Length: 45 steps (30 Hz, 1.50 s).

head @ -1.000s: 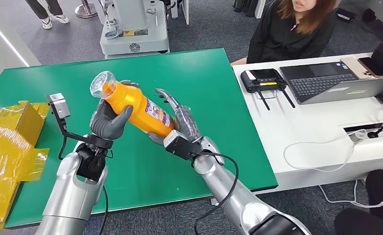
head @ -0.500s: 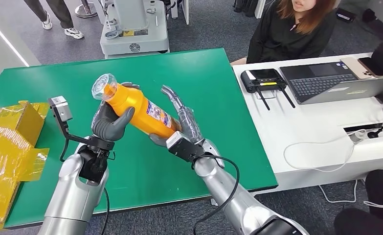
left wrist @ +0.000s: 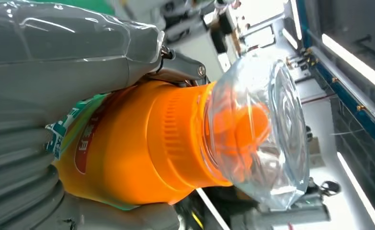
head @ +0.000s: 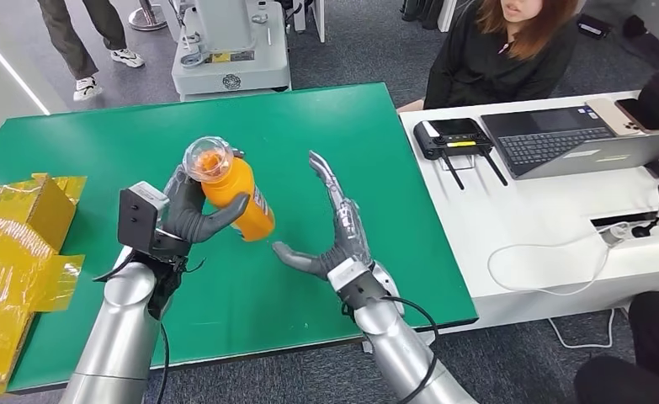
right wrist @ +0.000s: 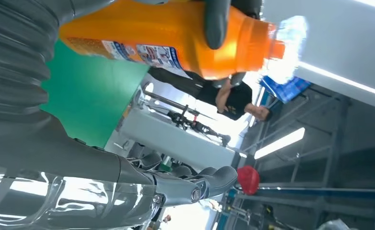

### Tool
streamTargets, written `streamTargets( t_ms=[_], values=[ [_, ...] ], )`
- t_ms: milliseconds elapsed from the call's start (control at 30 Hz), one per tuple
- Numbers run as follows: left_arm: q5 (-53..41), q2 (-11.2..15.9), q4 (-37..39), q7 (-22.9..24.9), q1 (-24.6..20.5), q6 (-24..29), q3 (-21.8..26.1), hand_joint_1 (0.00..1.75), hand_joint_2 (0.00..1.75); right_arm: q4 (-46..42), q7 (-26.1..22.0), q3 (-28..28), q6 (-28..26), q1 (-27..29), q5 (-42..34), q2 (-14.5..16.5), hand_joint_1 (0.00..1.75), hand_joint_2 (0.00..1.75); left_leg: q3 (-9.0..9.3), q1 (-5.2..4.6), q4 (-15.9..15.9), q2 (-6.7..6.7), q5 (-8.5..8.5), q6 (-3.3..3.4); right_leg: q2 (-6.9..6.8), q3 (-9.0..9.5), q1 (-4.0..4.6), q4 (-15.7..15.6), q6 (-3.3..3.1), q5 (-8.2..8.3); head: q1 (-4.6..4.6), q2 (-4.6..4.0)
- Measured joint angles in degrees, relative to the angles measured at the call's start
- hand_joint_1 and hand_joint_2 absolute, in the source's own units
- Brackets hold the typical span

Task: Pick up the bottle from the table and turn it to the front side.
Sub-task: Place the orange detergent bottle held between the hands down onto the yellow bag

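A: Where is the orange bottle right now?

B: It is up in the air over the green table. The left hand is wrapped around its middle and holds it tight. The clear cap points up toward the robot's head, and the bottom points down at the table.

A: What about the right hand?

B: It holds nothing. Its fingers are spread wide and its palm faces the bottle. There is a gap between that hand and the bottle.

A: Does the camera at the left wrist show more?

B: Yes. It is very close. You can see the ridges on the orange neck and the orange top inside the clear cap. You can also see a bit of a green and red label next to the grey thumb.

A: And the camera at the right wrist?

B: It sees the bottle from the side, with a white and blue label and a dark finger of the left hand across it.

A: What else is on the table?

B: Yellow boxes sit at the left edge. A person in black sits past the far right corner, by a white desk with a laptop.
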Motion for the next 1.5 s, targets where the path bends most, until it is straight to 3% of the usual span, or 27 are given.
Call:
streamTargets(
  t_ms=[333,733,900,1033,1500],
  values=[
    [-14.93,0.57,0.15,-5.38,-3.06,4.13,-0.21,1.75,1.75,-10.0,0.0,2.69,0.22,7.29,-4.64,-3.04,0.0,1.75,0.01,0.0,0.01,0.01,0.0,0.0,0.0,0.0,0.0,0.0,0.0,0.01,0.01,0.0],
    [-39.01,2.09,4.15,-3.53,-7.18,16.02,-5.73,1.75,1.75,-11.51,0.0,7.35,0.53,10.32,-6.69,-5.56,0.0,1.75,0.0,0.0,0.0,0.03,0.0,0.0,0.03,0.0,0.0,0.0,0.0,0.01,0.01,0.0],
    [-42.74,4.71,4.96,-2.13,-7.94,18.67,-6.03,1.75,1.75,-11.07,0.0,9.14,0.92,11.59,-7.16,-6.5,0.0,1.75,0.0,0.01,-0.01,0.07,0.0,0.0,0.07,0.0,0.01,0.01,0.0,0.01,0.0,0.0],
    [-45.66,8.3,4.89,-0.82,-8.86,20.55,-5.91,1.75,1.75,-10.52,0.03,10.39,-0.14,12.9,-8.72,-7.45,0.0,1.75,0.01,0.02,-0.02,0.07,0.0,0.0,0.08,-0.01,0.02,0.03,-0.01,0.0,0.0,0.0],
    [-53.47,16.41,4.73,1.45,-14.36,20.65,-4.58,1.75,1.75,-10.41,0.03,12.89,-3.76,15.76,-11.27,-9.3,0.0,1.75,0.0,0.01,-0.02,0.05,0.01,-0.01,0.05,0.01,0.01,0.02,0.0,0.01,0.0,0.0]
  ],
)
